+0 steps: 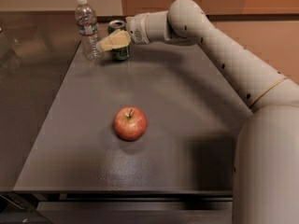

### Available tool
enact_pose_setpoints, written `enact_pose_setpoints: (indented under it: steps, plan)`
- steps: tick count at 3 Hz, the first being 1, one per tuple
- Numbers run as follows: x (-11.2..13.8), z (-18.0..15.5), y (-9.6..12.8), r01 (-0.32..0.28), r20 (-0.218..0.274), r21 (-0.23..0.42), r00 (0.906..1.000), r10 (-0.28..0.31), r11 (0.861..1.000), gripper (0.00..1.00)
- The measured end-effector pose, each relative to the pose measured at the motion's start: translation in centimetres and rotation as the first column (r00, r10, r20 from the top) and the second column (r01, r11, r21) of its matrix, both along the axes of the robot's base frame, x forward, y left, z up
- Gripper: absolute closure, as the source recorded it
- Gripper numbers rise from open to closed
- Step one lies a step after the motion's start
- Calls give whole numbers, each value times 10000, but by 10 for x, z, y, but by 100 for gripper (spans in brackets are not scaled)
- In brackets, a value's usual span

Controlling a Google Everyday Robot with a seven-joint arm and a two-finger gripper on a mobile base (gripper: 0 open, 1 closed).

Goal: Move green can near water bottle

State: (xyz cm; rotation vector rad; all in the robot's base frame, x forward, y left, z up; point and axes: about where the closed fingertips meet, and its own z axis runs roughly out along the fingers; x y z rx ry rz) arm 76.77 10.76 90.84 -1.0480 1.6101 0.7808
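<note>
The green can (121, 53) stands upright at the far end of the dark table (187, 125), just right of the water bottle (87, 29), with a small gap between them. The can's silver top shows above my gripper. My gripper (113, 39) reaches in from the right and straddles the can. Its pale near finger (112, 41) crosses in front of the can's middle, and the far finger is hidden behind the can. The jaws look open, loosely around the can, which rests on the table.
A red apple (130, 123) sits in the middle of the table. My white arm (224, 50) spans the table's right side from the near right corner. A wall runs behind the table's far edge, and the floor drops away to the left.
</note>
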Motion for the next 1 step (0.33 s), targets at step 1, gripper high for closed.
enact_pose_setpoints:
  steps: [1]
  plan:
    - [0,0,0,-2,-1,0,10000,2,10000,0]
